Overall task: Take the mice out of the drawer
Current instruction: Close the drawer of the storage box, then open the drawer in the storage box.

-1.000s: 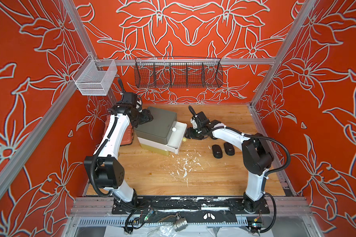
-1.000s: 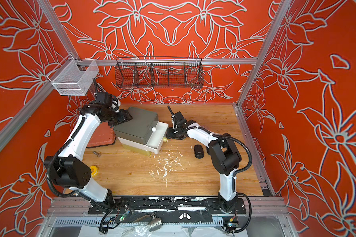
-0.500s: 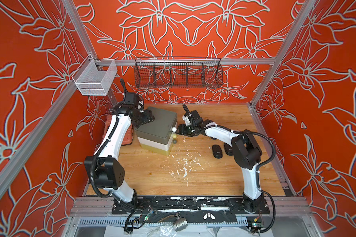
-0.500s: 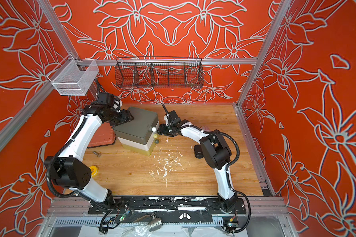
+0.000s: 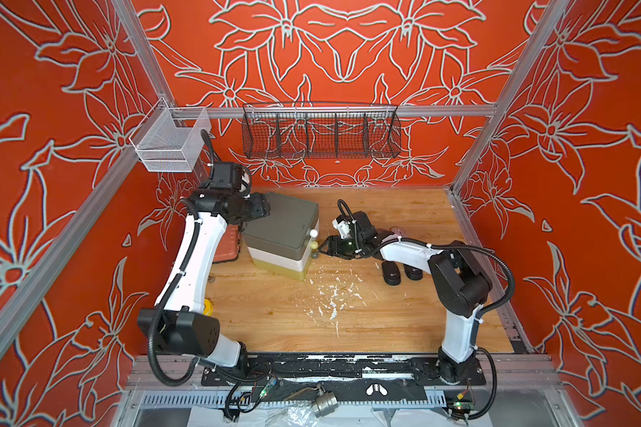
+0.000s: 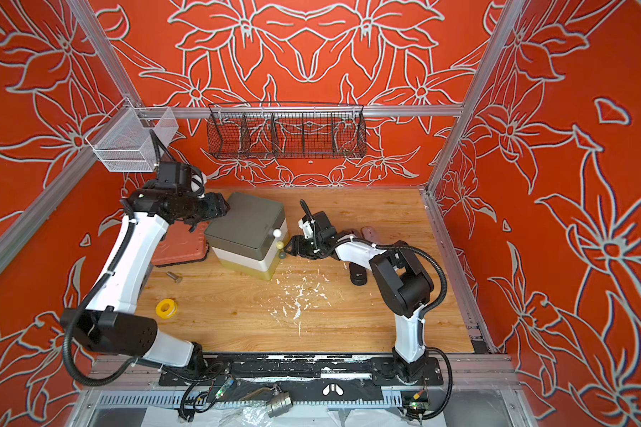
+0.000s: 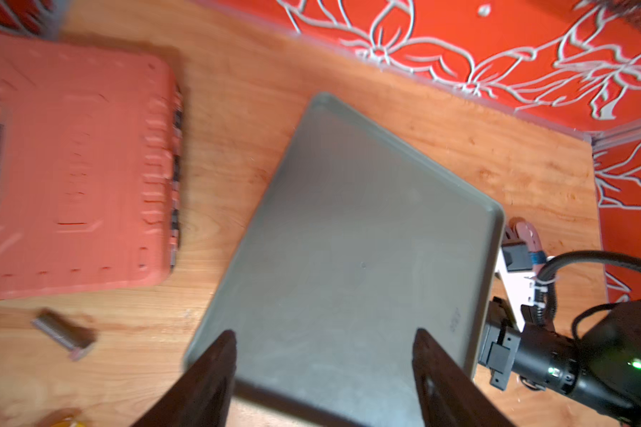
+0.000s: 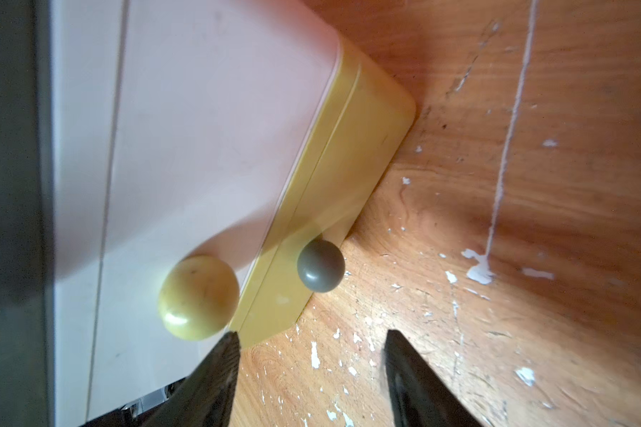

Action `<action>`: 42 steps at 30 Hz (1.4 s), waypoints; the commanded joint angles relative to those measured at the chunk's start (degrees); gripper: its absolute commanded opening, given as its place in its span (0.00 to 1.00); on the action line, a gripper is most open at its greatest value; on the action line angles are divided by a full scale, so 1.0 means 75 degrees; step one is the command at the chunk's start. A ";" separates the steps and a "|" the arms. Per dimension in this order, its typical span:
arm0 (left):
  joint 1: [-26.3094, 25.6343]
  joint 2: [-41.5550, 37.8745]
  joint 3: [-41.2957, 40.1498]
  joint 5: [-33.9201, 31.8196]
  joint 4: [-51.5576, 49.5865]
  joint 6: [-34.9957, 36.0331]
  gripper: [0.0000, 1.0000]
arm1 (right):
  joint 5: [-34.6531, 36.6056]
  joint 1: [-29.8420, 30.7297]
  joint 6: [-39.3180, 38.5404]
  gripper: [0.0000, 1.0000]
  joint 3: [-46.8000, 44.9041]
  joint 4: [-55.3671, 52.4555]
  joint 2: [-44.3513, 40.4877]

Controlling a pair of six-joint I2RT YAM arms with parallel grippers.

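Two black mice (image 5: 392, 274) lie on the tabletop (image 5: 274, 325) beside the right arm, and a pink one just behind it; every drawer (image 8: 186, 148) is shut. The right fingers (image 8: 208, 377) stand spread and empty before the yellow knob (image 8: 198, 297); the left fingers (image 7: 208, 373) spread over the cabinet top (image 7: 348, 240). I'd guess the mice are light, hard, slick: pinch across the flanks.

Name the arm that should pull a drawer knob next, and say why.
Right. The right pincer, open, faces the drawer fronts, just short of the yellow knob and the grey knob. The left pincer, also open, hangs over the grey top of the drawer unit, away from the knobs.
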 commanded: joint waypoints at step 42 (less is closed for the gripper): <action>0.0348 0.1215 -0.0576 -0.1083 -0.0687 0.0268 0.68 | -0.0904 0.0011 -0.0002 0.33 0.0378 0.2695 0.1905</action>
